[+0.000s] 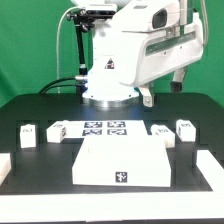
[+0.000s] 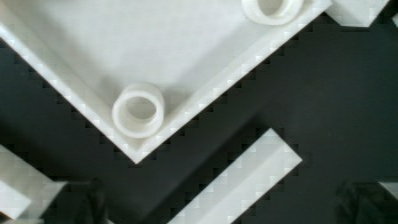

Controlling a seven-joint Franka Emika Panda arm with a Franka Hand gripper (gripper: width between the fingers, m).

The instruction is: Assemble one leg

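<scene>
No small white stubby plastic leg (image 1: 58, 130) is fitted yet. All 4 lie loose near the large white square panel (image 1: 122, 165). The gripper (image 1: 180, 72) is released.

Pretty much everything's white on a black surface (image 1: 30, 105). The big panel (image 1: 120, 160) is plain white with one little black-and-white square tag (image 1: 122, 179) at its 6 o'clock edge. Its round sockets (image 2: 139, 108) look slightly creamy. The marker board (image 1: 95, 127) has black-and-white tags, each white leg (image 1: 28, 134) has one too. Arm (image 1: 125, 45) is white.
</scene>
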